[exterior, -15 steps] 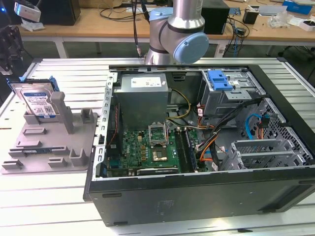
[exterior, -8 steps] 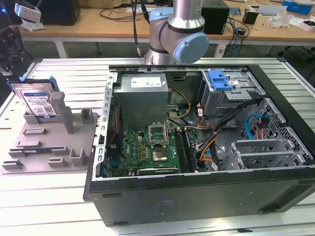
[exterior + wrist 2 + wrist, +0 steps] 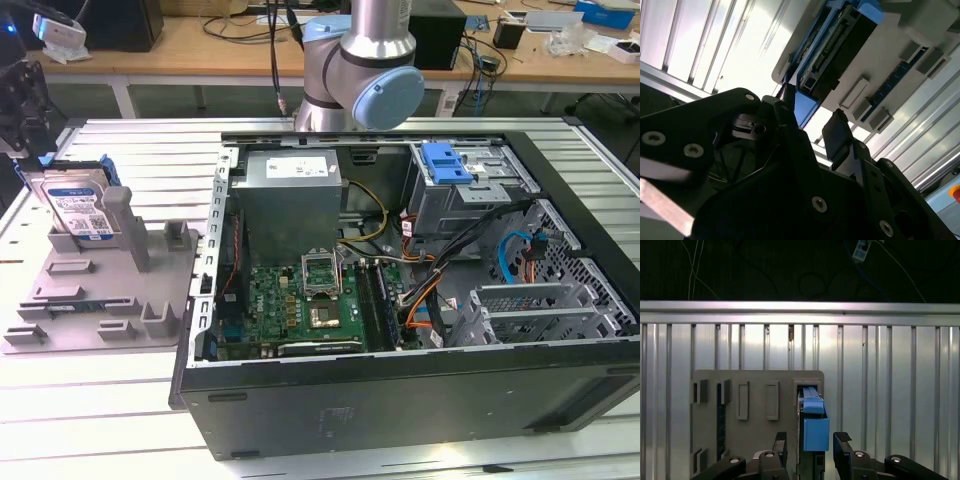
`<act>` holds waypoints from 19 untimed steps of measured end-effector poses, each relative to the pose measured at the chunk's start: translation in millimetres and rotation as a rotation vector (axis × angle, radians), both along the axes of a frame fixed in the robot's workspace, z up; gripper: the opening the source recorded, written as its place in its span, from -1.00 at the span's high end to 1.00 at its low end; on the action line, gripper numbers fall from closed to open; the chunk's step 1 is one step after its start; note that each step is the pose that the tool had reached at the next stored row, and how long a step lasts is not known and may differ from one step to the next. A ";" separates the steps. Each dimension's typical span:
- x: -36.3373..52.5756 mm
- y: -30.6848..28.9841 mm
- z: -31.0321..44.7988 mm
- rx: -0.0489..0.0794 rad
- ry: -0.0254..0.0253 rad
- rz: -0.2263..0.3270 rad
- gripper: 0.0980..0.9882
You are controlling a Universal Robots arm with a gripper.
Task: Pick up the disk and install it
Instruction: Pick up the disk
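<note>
The open case [image 3: 400, 400] sits in the middle of the exterior view. At its 9 o'clock the grey holder [image 3: 100, 290] keeps the disk [image 3: 78, 205] standing on edge, so I can straddle it. My gripper [image 3: 811, 437] hangs over it, fingers [image 3: 842, 442] spread wide either side, not touching. The disk's lower edge is sunk in its slot; how deep I cannot tell.

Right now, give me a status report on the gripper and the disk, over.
Gripper open, straddling the disk, not closed on it. Disk upright in grey holder, not yet lifted. Nothing between them.
</note>
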State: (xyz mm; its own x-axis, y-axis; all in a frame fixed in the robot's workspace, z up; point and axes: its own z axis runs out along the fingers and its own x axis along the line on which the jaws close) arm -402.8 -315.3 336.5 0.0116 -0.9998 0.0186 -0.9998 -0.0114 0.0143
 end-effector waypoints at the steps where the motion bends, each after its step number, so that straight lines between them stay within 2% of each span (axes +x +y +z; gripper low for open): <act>1: 0.0 0.0 -0.5 0.000 0.0000 0.000 0.11; 12: -0.6 6.3 -8.2 0.000 0.0001 0.000 0.11; 19: -4.4 6.9 -12.4 0.000 0.0002 0.000 0.11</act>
